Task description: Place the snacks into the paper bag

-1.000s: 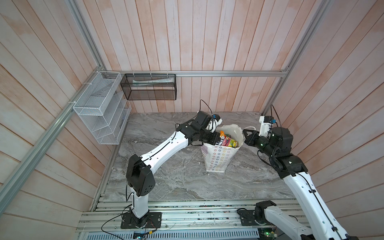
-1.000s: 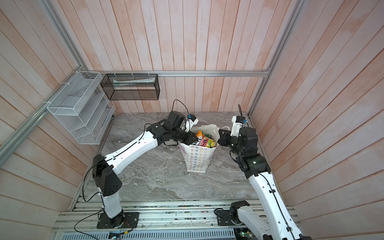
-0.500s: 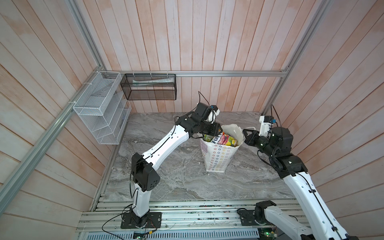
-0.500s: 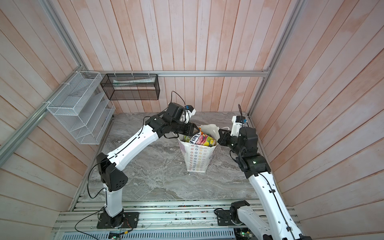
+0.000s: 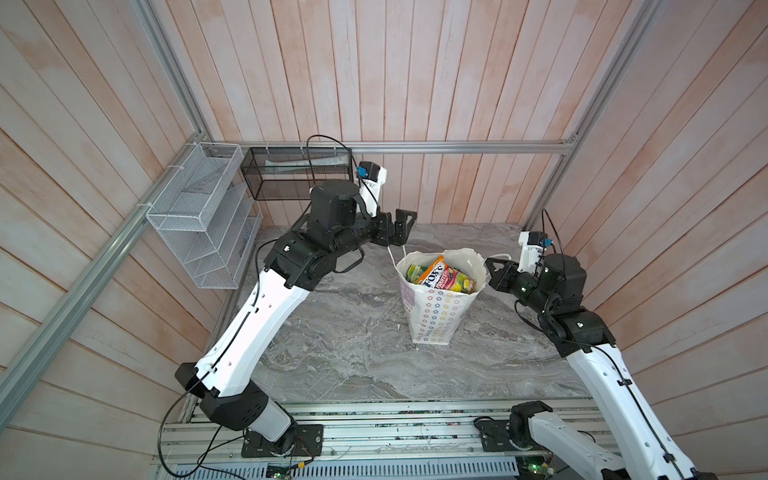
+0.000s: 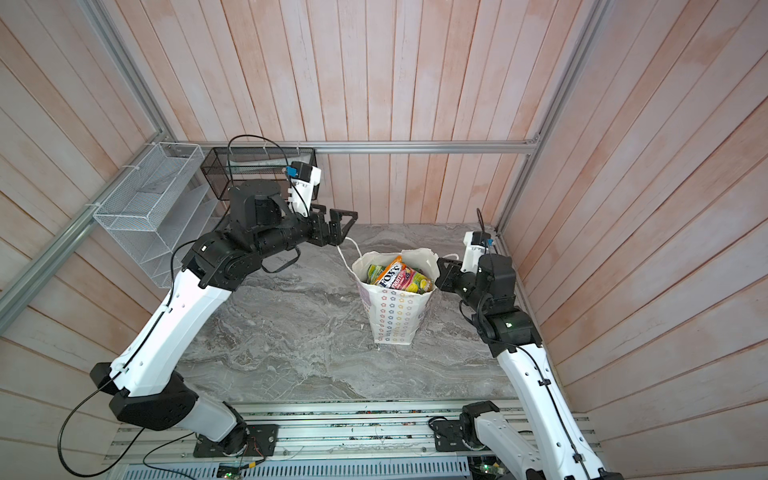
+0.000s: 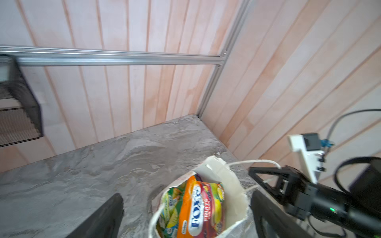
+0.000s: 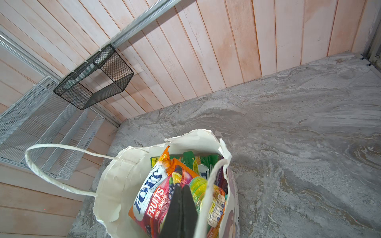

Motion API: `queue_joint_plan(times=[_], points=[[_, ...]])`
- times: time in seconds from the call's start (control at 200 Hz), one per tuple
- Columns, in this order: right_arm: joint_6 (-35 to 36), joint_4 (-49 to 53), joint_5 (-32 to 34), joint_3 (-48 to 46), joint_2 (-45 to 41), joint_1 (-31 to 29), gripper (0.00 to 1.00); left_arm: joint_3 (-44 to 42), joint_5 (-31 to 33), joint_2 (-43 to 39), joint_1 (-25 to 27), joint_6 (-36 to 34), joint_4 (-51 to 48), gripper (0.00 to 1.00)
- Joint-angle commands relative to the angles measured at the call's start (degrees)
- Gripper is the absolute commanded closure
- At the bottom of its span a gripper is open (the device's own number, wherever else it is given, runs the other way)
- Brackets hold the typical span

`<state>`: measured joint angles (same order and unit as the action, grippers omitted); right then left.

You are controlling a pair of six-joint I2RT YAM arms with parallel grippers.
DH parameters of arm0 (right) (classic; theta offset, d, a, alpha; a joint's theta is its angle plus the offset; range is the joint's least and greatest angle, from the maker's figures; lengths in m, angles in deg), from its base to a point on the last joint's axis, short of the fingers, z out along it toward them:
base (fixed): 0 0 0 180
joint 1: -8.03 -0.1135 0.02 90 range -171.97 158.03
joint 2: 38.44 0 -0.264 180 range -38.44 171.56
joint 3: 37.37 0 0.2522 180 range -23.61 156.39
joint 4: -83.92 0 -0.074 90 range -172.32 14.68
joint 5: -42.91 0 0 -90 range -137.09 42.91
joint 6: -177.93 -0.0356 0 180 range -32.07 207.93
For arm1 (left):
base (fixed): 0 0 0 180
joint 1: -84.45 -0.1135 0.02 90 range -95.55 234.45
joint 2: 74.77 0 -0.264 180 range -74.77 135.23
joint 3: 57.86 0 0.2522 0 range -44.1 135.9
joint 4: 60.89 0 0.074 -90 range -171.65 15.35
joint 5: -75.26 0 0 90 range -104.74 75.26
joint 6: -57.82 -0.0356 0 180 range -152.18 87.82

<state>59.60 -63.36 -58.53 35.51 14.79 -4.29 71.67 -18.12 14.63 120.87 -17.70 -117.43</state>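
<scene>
What I can read
The orange packet inside the paper bag says "FOX'S FRUITS OVAL CANDY"; smaller print is illegible.

pale pink-white plank walls on three sides, even diffuse light. alu rails run along walls and corners. grey marble-look tabletop. white wire rack on left wall, black mesh basket on back wall beside it. slotted alu base along front edge.
</scene>
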Motion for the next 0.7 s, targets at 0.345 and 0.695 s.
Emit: queue_joint_plan(times=[0.345,0.695], points=[[-0.1,0.1,0.8,1.6,-1.0,0.2,1.00,-8.6,-6.0,4.2,-3.6,1.8,-2.2,0.37],[-0.3,-1.0,0.2,1.5,-0.1,0.2,1.00,-8.0,-9.8,4.4,-4.2,3.8,-1.2,0.98]])
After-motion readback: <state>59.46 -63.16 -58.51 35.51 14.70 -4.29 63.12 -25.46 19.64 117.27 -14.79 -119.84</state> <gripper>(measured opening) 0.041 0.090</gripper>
